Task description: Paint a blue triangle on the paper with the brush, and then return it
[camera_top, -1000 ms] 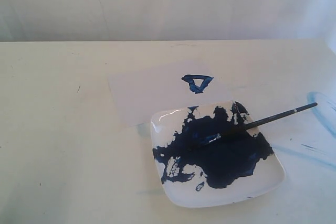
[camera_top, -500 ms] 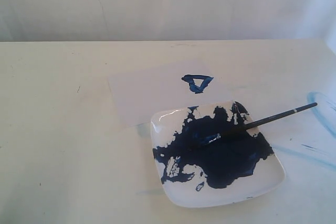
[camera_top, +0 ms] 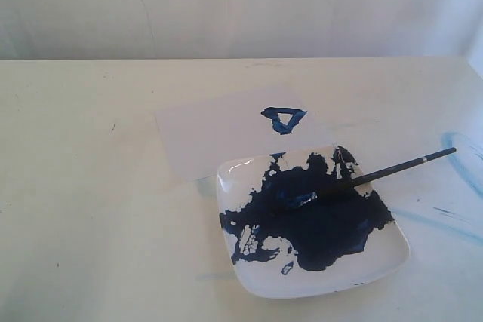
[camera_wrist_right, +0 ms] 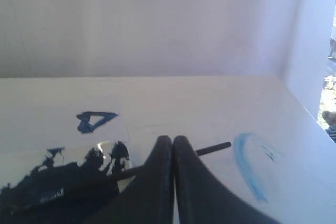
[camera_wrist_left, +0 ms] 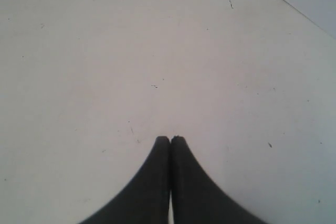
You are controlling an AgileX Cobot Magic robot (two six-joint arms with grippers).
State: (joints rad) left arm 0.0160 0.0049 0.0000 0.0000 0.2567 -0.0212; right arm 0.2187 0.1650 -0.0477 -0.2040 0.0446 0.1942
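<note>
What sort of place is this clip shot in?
Probably a lab-style painting bench: a bare white table against a plain wall, with only a plate of blue paint, a brush and paper bearing a triangle.

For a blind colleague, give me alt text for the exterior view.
A long black-handled paintbrush rests with its tip in dark-blue paint on a white square plate; beyond it, a pale rectangular paper sheet bears a small blue triangle outline.

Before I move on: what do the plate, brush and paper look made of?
Plate: probably glazed ceramic or glossy plastic; it is white, with bright glints on its rim.
Brush: black handle, wood or plastic unclear; its silver band looks like metal.
Paper: thin matte sheet, lying flat, no shine.
</note>
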